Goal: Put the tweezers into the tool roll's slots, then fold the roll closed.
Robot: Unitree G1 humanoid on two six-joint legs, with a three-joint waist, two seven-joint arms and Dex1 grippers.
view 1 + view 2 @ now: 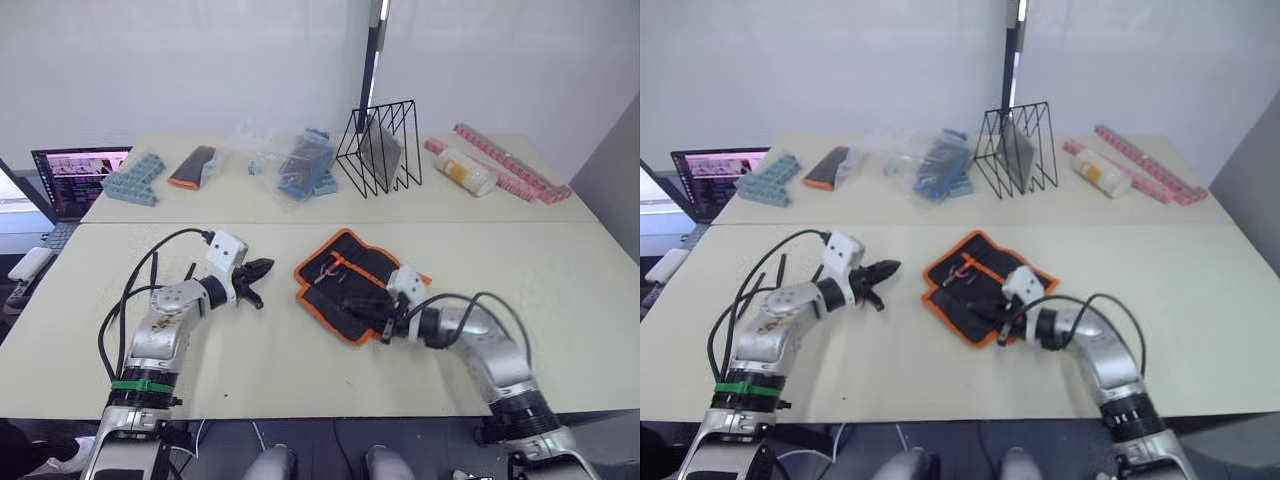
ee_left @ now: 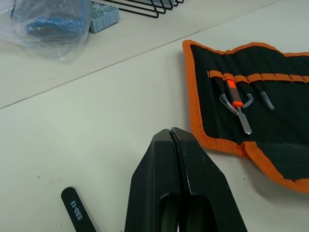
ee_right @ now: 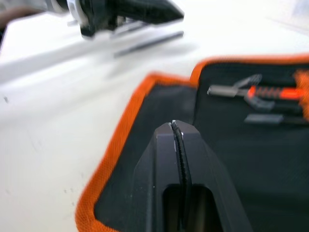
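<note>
The tool roll lies unrolled on the near table, black with orange edging and an orange stripe across its slots. Tucked into the slots are an orange-handled tool and a slim dark tip. My left gripper hovers shut, with nothing between its fingers, just left of the roll. One black tweezers rests on the table close beside it. My right gripper is shut over the roll's near black fabric.
On the far table stand a black wire rack, a clear bag of blue parts, a small dark pouch with an orange end, light-blue blocks, a bottle and pink strips. A laptop sits far left.
</note>
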